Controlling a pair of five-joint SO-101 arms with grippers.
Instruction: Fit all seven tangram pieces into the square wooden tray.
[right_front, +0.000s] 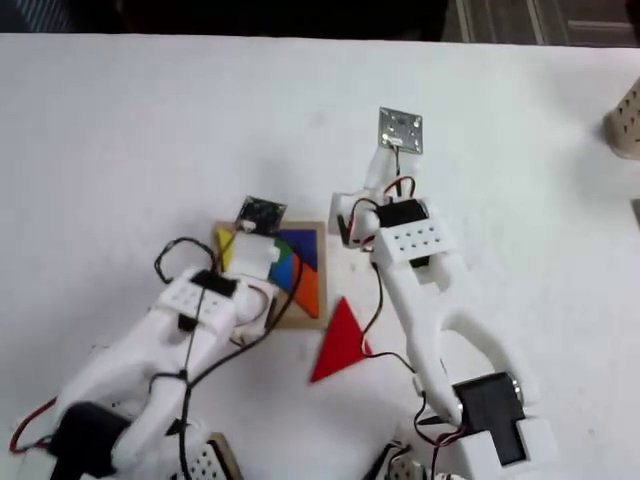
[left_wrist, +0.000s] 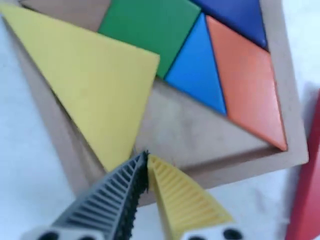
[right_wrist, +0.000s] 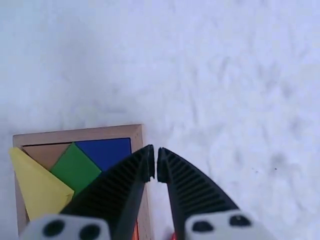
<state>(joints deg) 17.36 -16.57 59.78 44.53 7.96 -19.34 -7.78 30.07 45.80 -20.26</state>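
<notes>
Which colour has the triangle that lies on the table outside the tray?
The triangle is red; the high view shows it best.

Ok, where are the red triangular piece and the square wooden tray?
Red triangular piece (right_front: 340, 343), high view, centre of its face.
Square wooden tray (left_wrist: 291, 125), left wrist view, on its bare rim.

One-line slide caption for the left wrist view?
Left claw, shut, beside large yellow triangle piece lying askew in square wooden tray; red triangular piece outside.
</notes>
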